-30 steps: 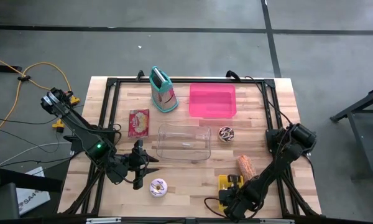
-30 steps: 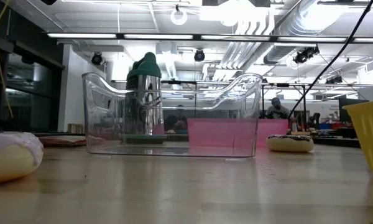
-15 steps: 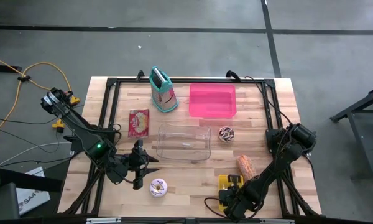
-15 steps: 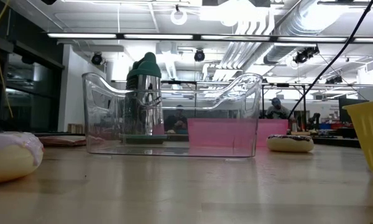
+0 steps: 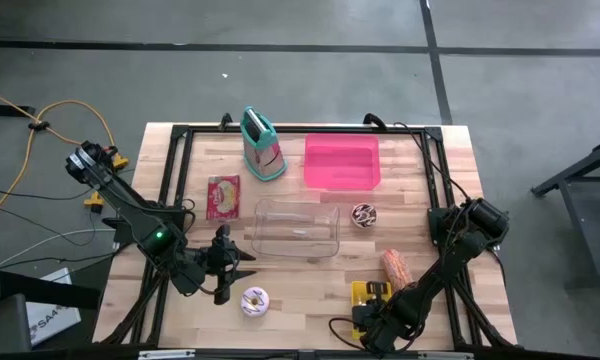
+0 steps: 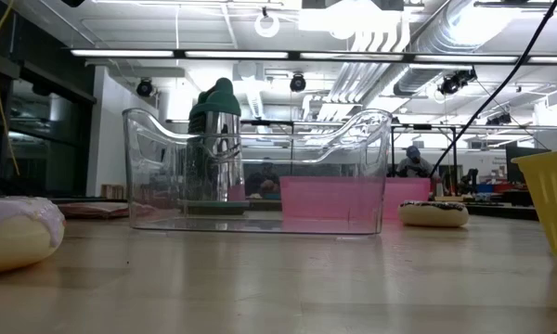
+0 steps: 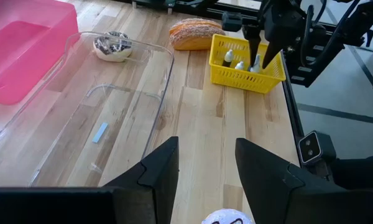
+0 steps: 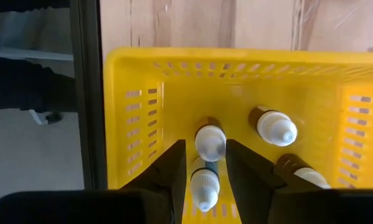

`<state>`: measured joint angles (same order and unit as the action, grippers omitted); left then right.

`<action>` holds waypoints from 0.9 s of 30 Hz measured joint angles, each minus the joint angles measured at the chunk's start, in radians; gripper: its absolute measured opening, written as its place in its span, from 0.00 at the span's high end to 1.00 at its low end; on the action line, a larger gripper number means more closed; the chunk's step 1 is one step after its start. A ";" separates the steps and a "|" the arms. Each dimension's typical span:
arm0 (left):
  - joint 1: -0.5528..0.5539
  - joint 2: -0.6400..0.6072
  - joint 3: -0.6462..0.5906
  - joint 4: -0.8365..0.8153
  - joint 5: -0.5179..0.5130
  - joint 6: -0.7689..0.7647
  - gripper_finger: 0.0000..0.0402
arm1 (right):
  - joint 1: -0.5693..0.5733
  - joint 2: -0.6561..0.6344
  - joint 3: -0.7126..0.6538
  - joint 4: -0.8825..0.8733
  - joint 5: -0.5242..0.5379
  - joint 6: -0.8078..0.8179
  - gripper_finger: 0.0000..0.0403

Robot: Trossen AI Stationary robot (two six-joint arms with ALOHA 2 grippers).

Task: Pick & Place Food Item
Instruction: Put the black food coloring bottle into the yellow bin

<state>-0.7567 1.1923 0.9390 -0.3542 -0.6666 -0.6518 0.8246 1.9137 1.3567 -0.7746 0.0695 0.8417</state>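
A white-and-pink frosted donut point(image 5: 254, 301) lies near the table's front edge. My left gripper point(image 5: 245, 264) hangs part open well above and beyond it, and nothing is between its fingers point(image 7: 168, 168). A chocolate donut point(image 5: 364, 214) and a bread roll point(image 5: 396, 266) lie right of a clear tub point(image 5: 295, 228). My right gripper point(image 5: 372, 298) points down into a yellow basket point(image 5: 360, 295) of small white-capped bottles. It is open, with one bottle point(image 8: 209, 142) between its fingers. My right gripper comes from above, pointing down into the basket. Its fingers point(image 8: 174, 168) stand on either side of a white-capped bottle that lies on the basket floor. I cannot tell whether they touch it.
A pink tub point(image 5: 341, 161) and a teal-and-pink upright bag point(image 5: 263, 145) stand at the far side. A red snack packet point(image 5: 223, 196) lies left of the clear tub. Black frame rails point(image 5: 180, 180) run along the table's edges.
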 joint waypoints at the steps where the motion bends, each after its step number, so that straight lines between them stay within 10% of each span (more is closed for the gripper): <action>1: 0.000 0.000 0.000 0.000 0.000 0.000 0.62 | 0.000 0.000 0.000 0.000 -0.001 -0.003 0.75; 27: 0.000 0.000 0.000 0.000 0.000 0.000 0.62 | -0.052 -0.038 0.000 0.060 -0.069 -0.114 0.75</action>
<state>-0.7567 1.1919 0.9390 -0.3538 -0.6666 -0.6518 0.7721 1.8759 1.3567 -0.7146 0.0003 0.7280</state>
